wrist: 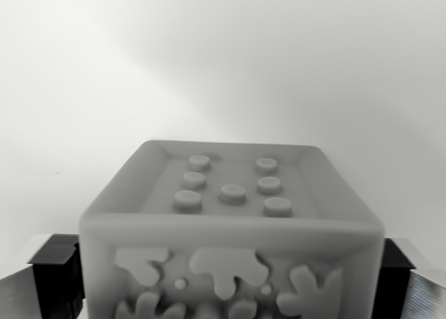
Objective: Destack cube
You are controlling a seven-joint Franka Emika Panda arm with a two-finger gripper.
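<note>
1. Filling the lower middle of the wrist view: a pale grey cube (232, 228), close to the camera and slightly blurred.
2. Facing up: a recessed top with seven round raised studs (233, 193) inside a rim.
3. Facing the camera: a side with raised splash-like shapes (228, 269) and small dots.
4. Flanking the cube at the bottom corners: two black fingers (57, 274), one at the wrist view's left, one at the right, pressed against the cube's sides.
5. Jaws closed on the cube, gripper (230, 277) holding it between them.
6. Behind: a plain white surface (223, 68), featureless and softly shaded.
</note>
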